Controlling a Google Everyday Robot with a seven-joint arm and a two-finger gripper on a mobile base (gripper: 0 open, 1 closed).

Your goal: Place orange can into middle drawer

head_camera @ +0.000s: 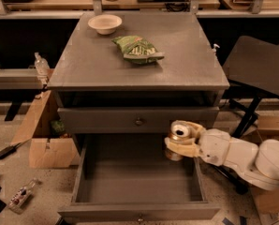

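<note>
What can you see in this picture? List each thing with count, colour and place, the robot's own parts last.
cabinet: one, grey, centre
bowl: one, cream, back left of the cabinet top
snack bag: one, green, middle of the cabinet top
upper drawer front: one, grey, shut, under the top
middle drawer: one, grey, pulled open below
orange can: one, orange-gold with silver top, over the middle drawer's right rear
cardboard box: one, brown, floor at left
chair: one, black, at right
arm: one, white, reaching in from the right
gripper: one, cream, shut on the orange can
</note>
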